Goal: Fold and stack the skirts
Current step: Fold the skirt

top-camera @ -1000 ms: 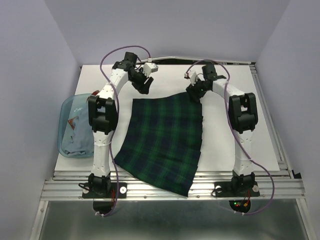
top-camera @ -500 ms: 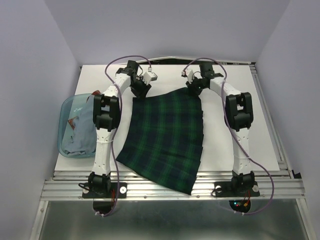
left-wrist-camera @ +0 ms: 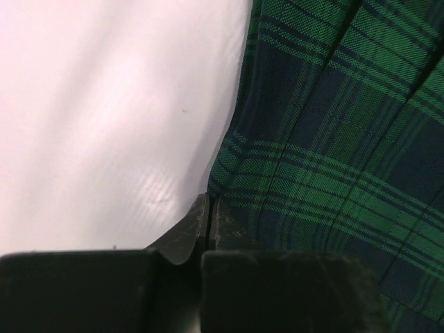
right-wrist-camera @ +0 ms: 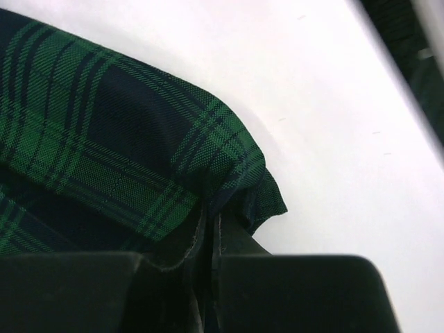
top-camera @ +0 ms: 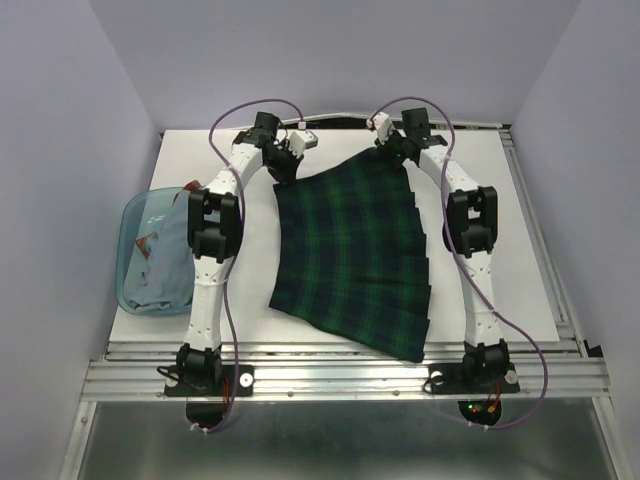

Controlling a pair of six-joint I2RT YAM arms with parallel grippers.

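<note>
Nearest my bases: the jagged hem of the tartan skirt (top-camera: pixel 350 250) lay across the front edge of the white table (top-camera: pixel 500 250), between my two arms, with its right end closest to me. From there the cloth was spread out and narrowed toward the back.

To the left, beside my left arm: a translucent blue tub (top-camera: pixel 130 215) with a pale grey-blue skirt (top-camera: pixel 160 280) bundled inside.

Far end, left gripper (left-wrist-camera: pixel 209 211): my fingers were pressed together on the tartan's far left corner. The cloth edge ran into the seam between the tips, plaid to the right, bare table to the left.

Far end, right gripper (right-wrist-camera: pixel 208 225): my fingers were clamped on the far right corner. A folded tip of tartan was pinched between them, the cloth trailing left and the table showing to the right.
</note>
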